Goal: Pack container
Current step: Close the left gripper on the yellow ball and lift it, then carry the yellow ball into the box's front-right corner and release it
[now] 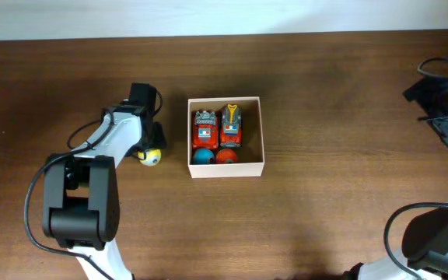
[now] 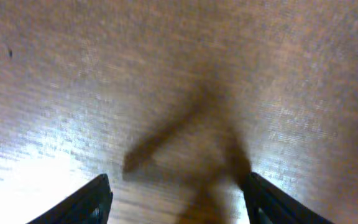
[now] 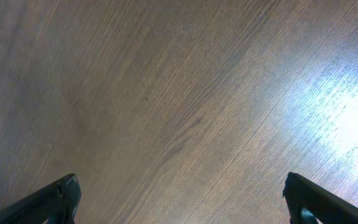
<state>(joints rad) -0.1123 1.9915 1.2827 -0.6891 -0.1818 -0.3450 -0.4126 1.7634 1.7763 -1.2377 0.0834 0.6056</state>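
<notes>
Up close, the two wrist views give little but wood. The right tool [image 3: 180,193] hangs over bare tabletop [image 3: 166,93] with its fingers spread as wide as they go and nothing between them. The left tool [image 2: 178,190] shows two dark fingertips roughly half apart over a blurred, shadowed patch of wood, with no object visible in the gap. Only the overhead view shows what that tool is working on. Left of centre in that frame, a small yellow-and-white ball [image 1: 152,158] sits right at the end of the left tool. The fingers do not have hold of it but merely stand beside it. Just to the right of the ball, in the middle of the frame, the container [image 1: 225,170] stands upright on the tabletop, apart from both arms. Along its lower wall lie a blue ball [image 1: 202,156] and an orange ball [image 1: 225,156]. Above them a red truck [image 1: 204,128] and a second truck [image 1: 231,126] lie side by side, filling most of the floor. Packing therefore looks largely done. The yellow-and-white ball seems to be the one loose piece left to go in, and the room for it looks tight. Farthest off, at the upper right edge, the right arm's own black gripper hangs above the table. Neither wrist view shows the container or anything in it.
</notes>
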